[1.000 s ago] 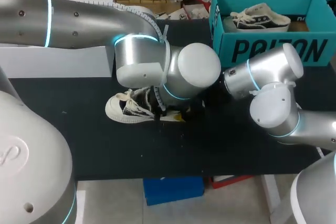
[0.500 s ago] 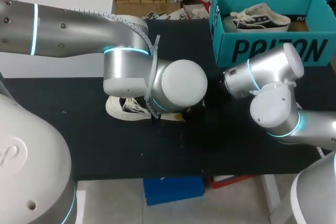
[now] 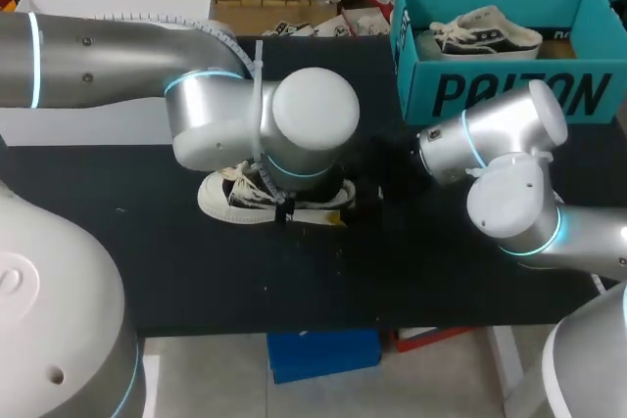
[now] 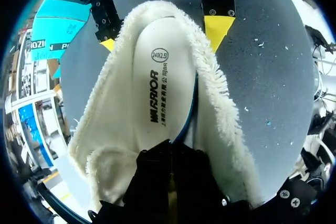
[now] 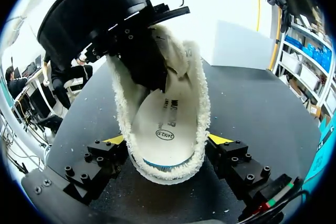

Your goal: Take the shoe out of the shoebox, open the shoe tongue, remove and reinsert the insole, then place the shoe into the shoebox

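shoe [image 3: 227, 199] out of shoebox [image 3: 509, 95] | insole [image 4: 160, 77] inside | right gripper [image 5: 167, 141] squeezes shoe | left gripper [image 4: 168, 163] grip cannot be told | boxing not done

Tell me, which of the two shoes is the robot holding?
The white fleece-lined canvas shoe on the black table: the right pincer clamps its heel. The other white shoe lies untouched in the teal cardboard shoebox.

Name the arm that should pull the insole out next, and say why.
Probably left. The left end effector sits inside the shoe over the insole, while the right end effector grips the heel from both sides, steadying it.
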